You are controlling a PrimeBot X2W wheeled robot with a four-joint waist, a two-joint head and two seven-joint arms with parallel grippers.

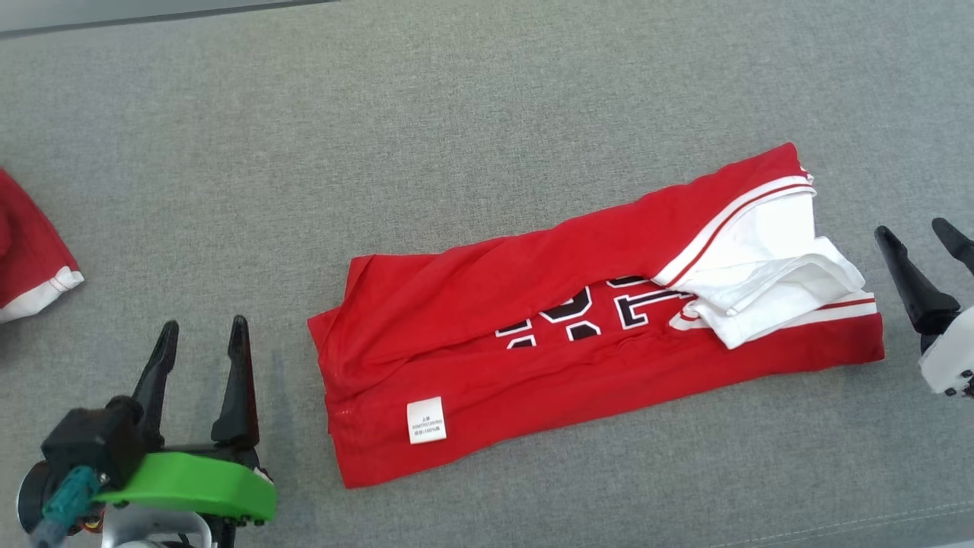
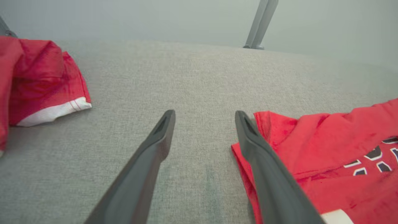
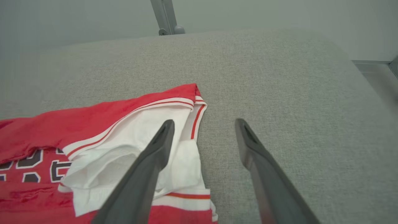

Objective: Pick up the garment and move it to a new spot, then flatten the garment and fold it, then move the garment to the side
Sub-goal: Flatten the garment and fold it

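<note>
Head looks down; low wrist views share the garment (image 1: 533, 365).

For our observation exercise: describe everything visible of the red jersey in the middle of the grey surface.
The red jersey, seemingly soft knit, is folded into a long, wrinkled band lying flat on the grey cloth surface. Black-and-white lettering peeks between folds; white sleeve fabric with red stripes bunches at one end, a white label near the other. The left claw and right claw, both open, stand clear.
</note>
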